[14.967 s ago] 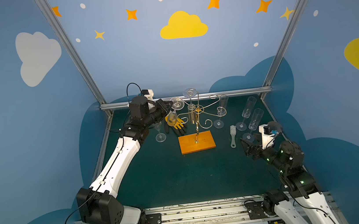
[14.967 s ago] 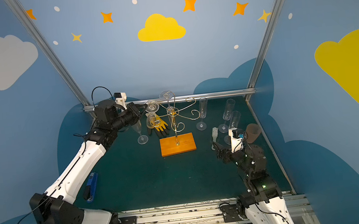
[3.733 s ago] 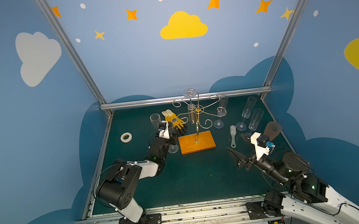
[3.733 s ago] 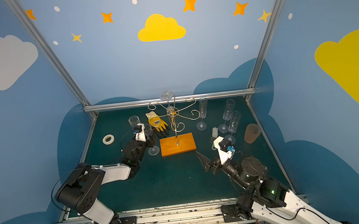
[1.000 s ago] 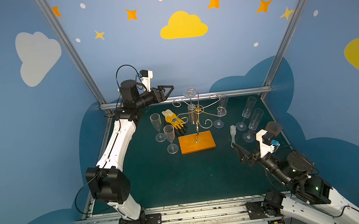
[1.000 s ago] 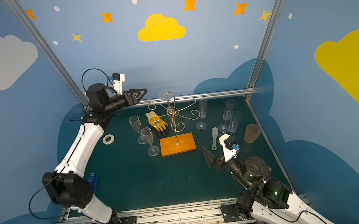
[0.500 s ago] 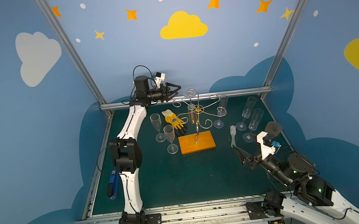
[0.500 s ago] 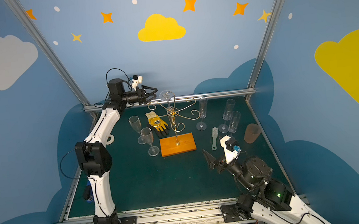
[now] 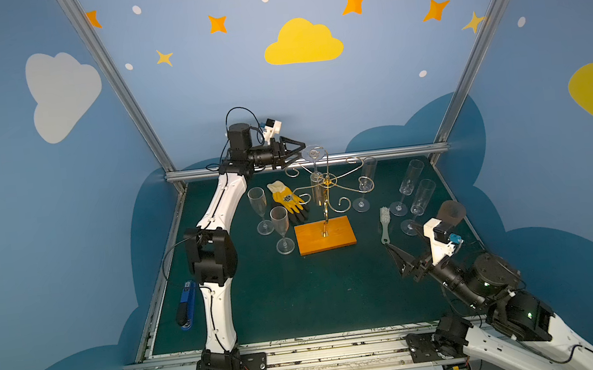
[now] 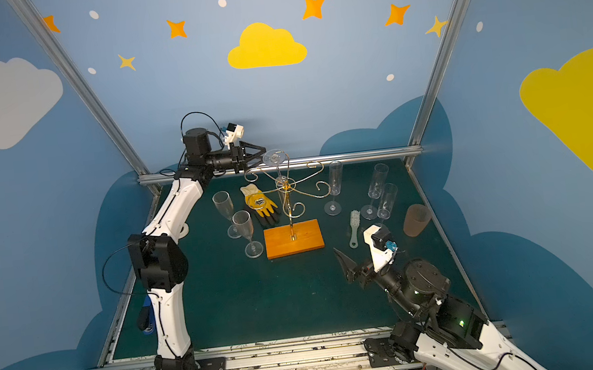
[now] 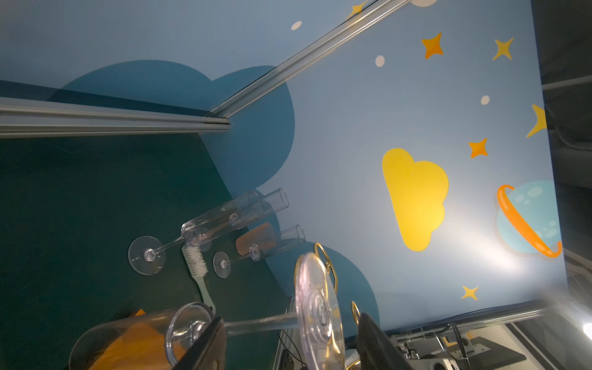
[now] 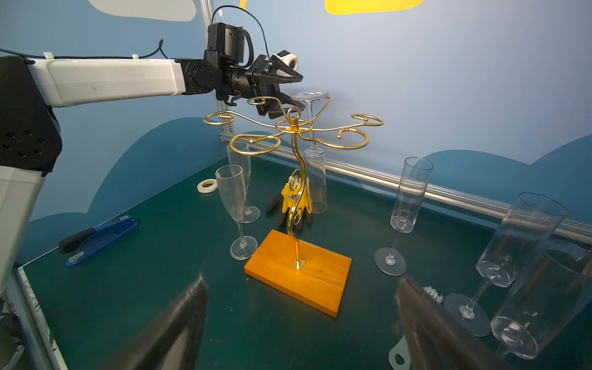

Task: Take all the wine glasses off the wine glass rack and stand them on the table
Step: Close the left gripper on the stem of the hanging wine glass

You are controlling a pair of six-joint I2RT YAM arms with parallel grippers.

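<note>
The step in hand is the grasp. The wine glass [image 9: 318,190] hangs bowl-down from a rear arm of the wine glass rack [image 12: 293,126]; its round foot rests on top of the gold wire curl and its stem drops close behind the central post. It is the only glass seen hanging. The left gripper [image 9: 301,154] reaches in level from the left at the height of that foot; in the right wrist view one finger sits above the foot and the other below it, next to the stem. In the left wrist view the foot lies between the two fingers with a gap on either side, so the jaws stand apart and grasp nothing yet. The right gripper [image 10: 344,264] hovers low near the front right of the table, spread wide and empty, well apart from the rack.

The next move probably calls for a gentle pinch on the foot or upper stem, then a small lift and a draw outward along the arm's open side; a sideways tug could tip the thin rack on its orange base [image 9: 325,235] toward the two flutes [image 9: 281,229] standing just beside it.
</note>
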